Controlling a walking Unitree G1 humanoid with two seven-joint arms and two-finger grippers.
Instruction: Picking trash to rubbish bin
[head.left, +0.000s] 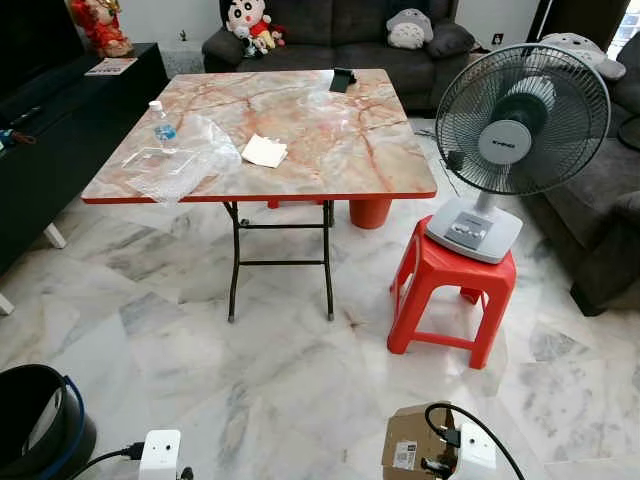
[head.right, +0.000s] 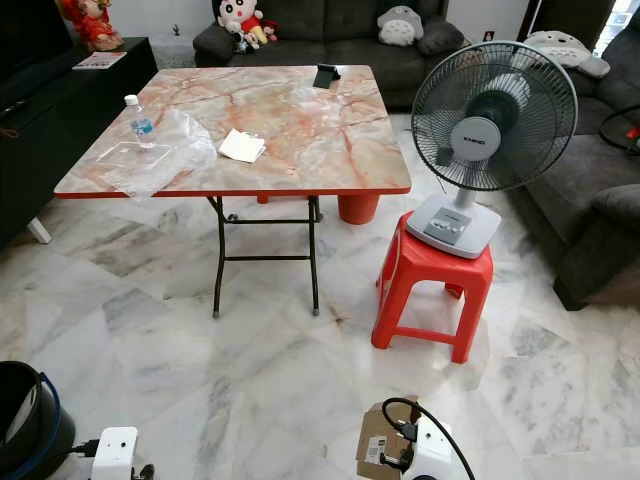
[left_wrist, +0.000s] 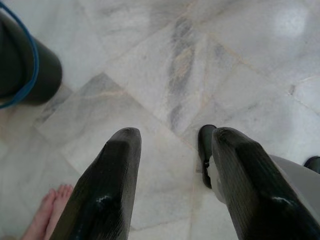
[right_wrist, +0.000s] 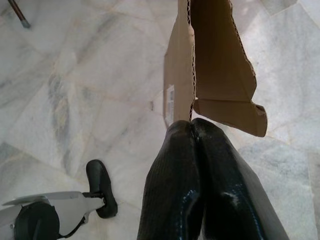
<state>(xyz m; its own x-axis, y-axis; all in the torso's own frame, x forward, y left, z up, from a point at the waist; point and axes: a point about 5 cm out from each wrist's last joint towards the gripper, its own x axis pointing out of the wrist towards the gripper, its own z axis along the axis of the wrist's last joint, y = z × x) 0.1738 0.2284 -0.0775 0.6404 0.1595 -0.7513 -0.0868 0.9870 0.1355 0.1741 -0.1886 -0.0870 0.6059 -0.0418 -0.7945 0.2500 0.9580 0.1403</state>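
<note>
Currently | right hand (right_wrist: 192, 131) clamps cardboard box (right_wrist: 215, 60) | left hand (left_wrist: 172, 150) spread, empty | bin (head.left: 35, 425) near left | table (head.left: 300, 130) litter, apparently plastic wrap (head.left: 185, 155), remains.

A marbled folding table (head.left: 330, 140) carries a water bottle (head.left: 160, 124), clear plastic wrap (head.left: 185, 158), a paper napkin (head.left: 264, 151) and a dark phone (head.left: 342, 79).

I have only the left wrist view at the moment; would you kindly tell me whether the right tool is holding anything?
Observer: Yes, the right tool is shut on a piece of brown cardboard.
Operator: Thank you. Is there trash elsewhere?
Observer: On the marble-patterned table lie a clear plastic bag, a water bottle and a white paper.
Operator: Anything standing near that table?
Observer: A fan stands on a red stool beside the table's right corner.
</note>
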